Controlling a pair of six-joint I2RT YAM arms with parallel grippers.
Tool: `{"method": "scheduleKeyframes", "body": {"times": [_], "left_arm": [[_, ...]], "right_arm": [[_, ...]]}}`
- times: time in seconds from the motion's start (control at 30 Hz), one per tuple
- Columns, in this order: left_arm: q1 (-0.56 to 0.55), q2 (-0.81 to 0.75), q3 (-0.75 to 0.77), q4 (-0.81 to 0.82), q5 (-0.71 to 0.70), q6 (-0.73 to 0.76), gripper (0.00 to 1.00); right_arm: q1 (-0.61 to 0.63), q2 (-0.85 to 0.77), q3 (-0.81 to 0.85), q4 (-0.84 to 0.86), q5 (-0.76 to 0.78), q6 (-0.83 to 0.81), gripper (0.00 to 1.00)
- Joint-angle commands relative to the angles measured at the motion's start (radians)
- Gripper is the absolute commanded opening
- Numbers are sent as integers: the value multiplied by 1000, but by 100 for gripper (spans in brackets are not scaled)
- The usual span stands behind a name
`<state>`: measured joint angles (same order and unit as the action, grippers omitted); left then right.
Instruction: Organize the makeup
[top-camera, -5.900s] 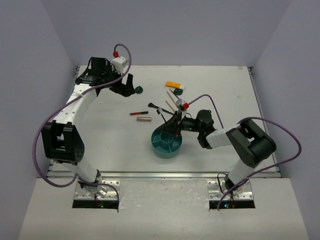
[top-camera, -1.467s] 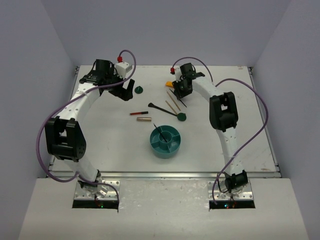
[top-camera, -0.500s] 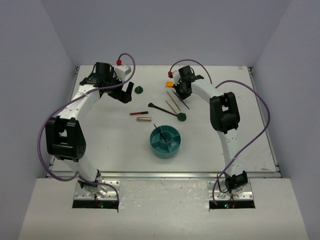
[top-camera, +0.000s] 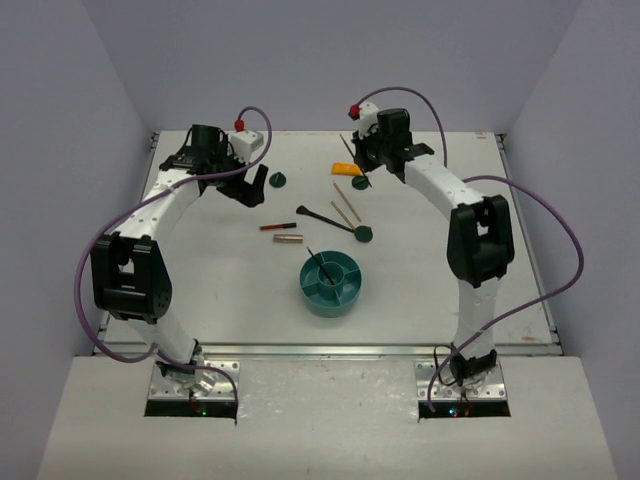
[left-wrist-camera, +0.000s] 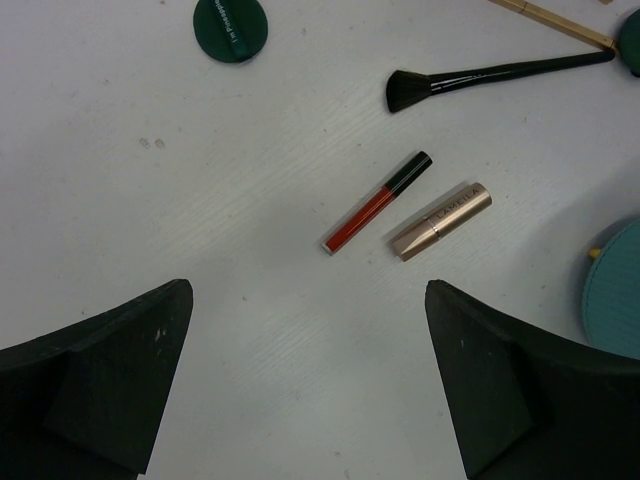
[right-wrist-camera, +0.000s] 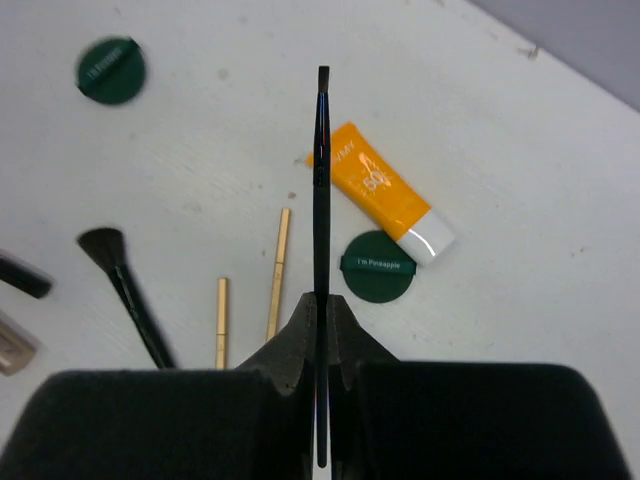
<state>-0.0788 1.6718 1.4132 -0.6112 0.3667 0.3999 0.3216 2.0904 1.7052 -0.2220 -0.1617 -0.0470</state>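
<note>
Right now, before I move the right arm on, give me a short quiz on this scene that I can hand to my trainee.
1. True or false: the left gripper is shut.
2. The right gripper is: A) shut on the thin black brush; B) open above it; C) shut on nothing.
3. How many items lie in the teal bowl?

Key:
1. False, its jaws stand wide open.
2. A.
3. One, a thin dark stick.

White table (top-camera: 220, 285) bears scattered makeup (top-camera: 289, 238); teal bowl (top-camera: 321, 304) near front.
</note>
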Motion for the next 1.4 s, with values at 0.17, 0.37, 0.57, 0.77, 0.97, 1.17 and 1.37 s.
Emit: {"method": "scheduleKeyframes", "body": {"times": [0.17, 0.37, 0.57, 0.77, 0.97, 1.17, 1.37], "left_arm": [[10, -20, 51, 24, 43, 13, 100], [10, -11, 66, 27, 61, 8, 100], [9, -12, 67, 18, 81, 4, 100], [10, -12, 68, 11, 80, 5, 100], [10, 4, 88, 11, 81, -15, 100], [10, 3, 95, -1, 78, -22, 100], [9, 7, 99, -30, 87, -26, 100]], "right_arm": [[7, -466, -485, 972, -619, 376, 0], [122, -569, -756, 1140, -736, 301, 0], [163, -579, -955, 1504, -775, 478, 0], [170, -668, -1067, 1427, -776, 458, 0], [186, -685, -1181, 1458, -735, 445, 0], [201, -591, -1234, 1679, -694, 549, 0], [203, -524, -1232, 1742, -660, 557, 0]]}}
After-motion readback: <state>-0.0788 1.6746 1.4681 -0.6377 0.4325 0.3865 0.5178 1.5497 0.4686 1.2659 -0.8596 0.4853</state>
